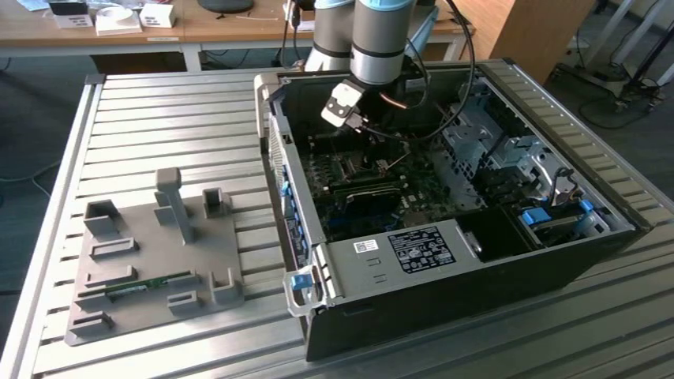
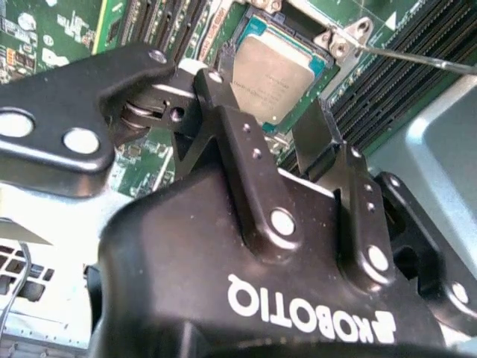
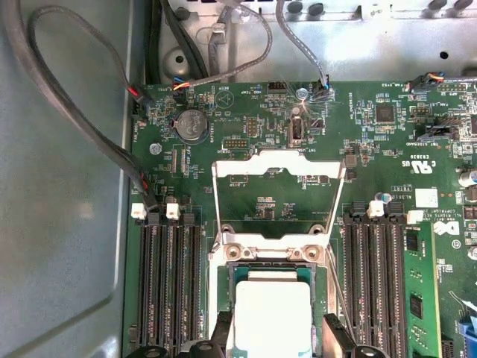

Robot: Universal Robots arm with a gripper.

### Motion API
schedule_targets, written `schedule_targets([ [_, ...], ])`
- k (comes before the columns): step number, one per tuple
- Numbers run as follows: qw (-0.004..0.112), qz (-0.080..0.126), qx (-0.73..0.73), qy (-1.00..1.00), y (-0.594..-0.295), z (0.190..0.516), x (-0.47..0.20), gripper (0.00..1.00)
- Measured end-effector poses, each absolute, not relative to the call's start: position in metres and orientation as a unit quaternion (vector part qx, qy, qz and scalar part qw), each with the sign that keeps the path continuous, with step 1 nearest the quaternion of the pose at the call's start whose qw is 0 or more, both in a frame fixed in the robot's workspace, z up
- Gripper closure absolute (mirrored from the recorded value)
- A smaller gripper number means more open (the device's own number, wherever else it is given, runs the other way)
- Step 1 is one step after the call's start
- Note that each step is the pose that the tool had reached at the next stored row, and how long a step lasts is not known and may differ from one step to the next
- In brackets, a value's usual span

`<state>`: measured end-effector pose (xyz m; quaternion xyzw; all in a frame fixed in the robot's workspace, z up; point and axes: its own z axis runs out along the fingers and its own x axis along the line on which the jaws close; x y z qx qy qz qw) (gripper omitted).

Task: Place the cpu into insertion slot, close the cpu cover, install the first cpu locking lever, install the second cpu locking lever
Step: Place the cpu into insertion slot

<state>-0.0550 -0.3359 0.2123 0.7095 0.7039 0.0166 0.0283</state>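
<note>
The cpu (image 3: 272, 317) (image 2: 272, 67), a square chip with a silver-grey top, lies flat in the insertion slot (image 3: 229, 277) on the green board. My gripper (image 3: 279, 344) (image 2: 264, 108) hovers right over it, half open. One fingertip (image 3: 223, 337) stands on each side of the chip with a small gap. The cpu cover (image 3: 279, 158), a silver frame with a square window, is swung back on its hinge, away from the slot. A thin locking lever rod (image 2: 417, 58) (image 3: 333, 287) sticks out beside the slot. In the exterior view the gripper (image 1: 353, 118) reaches down into the open computer case (image 1: 453, 260).
Black memory slots (image 3: 168, 291) (image 3: 376, 283) flank the socket on both sides. Cables (image 3: 89, 142) run along the case's metal wall. On the slatted table at the exterior view's left sits a grey fixture plate (image 1: 147, 260) holding a memory stick (image 1: 137, 286).
</note>
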Motion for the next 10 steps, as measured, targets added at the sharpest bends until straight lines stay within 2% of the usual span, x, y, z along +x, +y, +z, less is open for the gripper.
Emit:
schedule_targets([
  [8,0.028,0.016,0.71,0.704,-0.3359,0.2126,-0.055,0.43],
  [10,0.028,0.016,0.71,0.704,-0.3359,0.2127,-0.055,0.56],
])
